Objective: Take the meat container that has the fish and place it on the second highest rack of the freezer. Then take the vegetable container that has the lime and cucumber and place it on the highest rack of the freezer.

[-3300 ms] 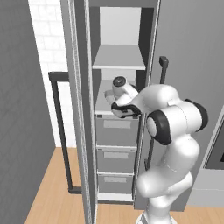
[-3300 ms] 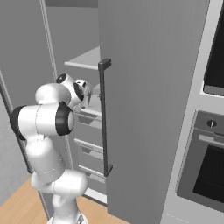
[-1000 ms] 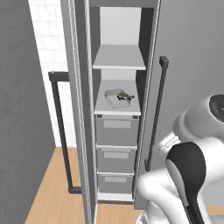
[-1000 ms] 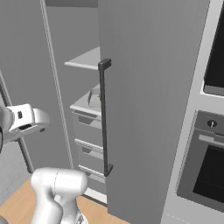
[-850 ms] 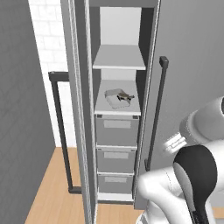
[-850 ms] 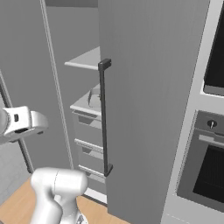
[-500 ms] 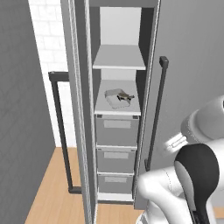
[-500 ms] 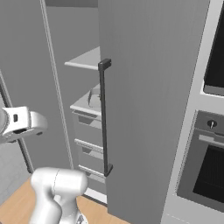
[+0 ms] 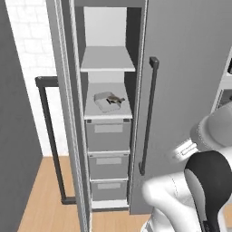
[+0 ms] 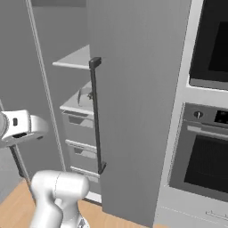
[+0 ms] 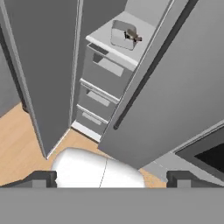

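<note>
The meat container, a pale tray (image 9: 108,101) with the small brown-grey fish (image 9: 116,99) in it, rests on the second highest rack (image 9: 93,111) of the open freezer (image 9: 107,27). The highest rack (image 9: 108,59) above it is bare. In the hand view the tray (image 11: 123,35) lies far ahead, at the top of the picture. My gripper (image 11: 111,179) is open, pulled well back from the cabinet, with nothing between its fingertips (image 11: 42,178). From the right base view the tray (image 10: 84,95) is partly hidden behind the door's bar handle (image 10: 96,116). The lime and cucumber container is out of view.
Three grey drawers (image 9: 108,134) sit below the racks. The freezer's right door (image 9: 186,72) with its dark handle (image 9: 147,115) is closed, and the left door (image 9: 67,113) is swung open. A black-glass wall oven (image 10: 209,162) is on the right. Wooden floor (image 11: 19,140) lies below.
Since 3.3 s ago my arm has drawn back from the second highest rack, leaving the fish tray there. Over the last second the arm has only shifted slightly.
</note>
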